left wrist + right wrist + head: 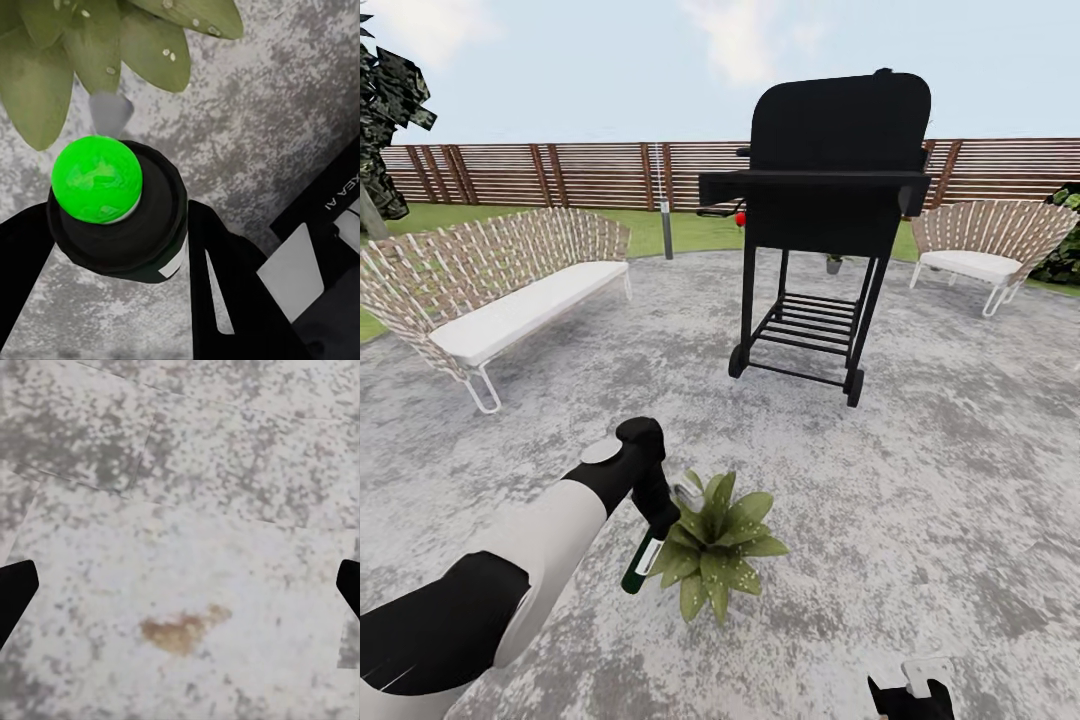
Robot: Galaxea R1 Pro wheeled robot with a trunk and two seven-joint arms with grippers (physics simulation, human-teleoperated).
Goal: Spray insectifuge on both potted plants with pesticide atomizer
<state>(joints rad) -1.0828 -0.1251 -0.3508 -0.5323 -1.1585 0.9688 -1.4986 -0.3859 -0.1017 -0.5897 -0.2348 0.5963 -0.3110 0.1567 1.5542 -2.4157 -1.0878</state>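
Note:
My left gripper [659, 517] is shut on the pesticide atomizer [639, 562], a slim dark green bottle with a white label, held tilted just left of a potted plant [717, 547] on the paving. In the left wrist view the atomizer [120, 225] sits between the black fingers [225, 292]. Its end shows bright green and points at the plant's leaves [82, 52], which carry white droplets. A second small potted plant [833, 262] stands far off behind the grill's legs. My right gripper [908, 694] hangs open low at the right, over bare paving [180, 585].
A tall black grill [830, 190] on wheels stands in the middle of the grey patio [960, 450]. A woven sofa [500, 290] is at the left and a woven chair [985, 245] at the far right. A grey lamp post [663, 205] and slat fence [560, 172] stand behind.

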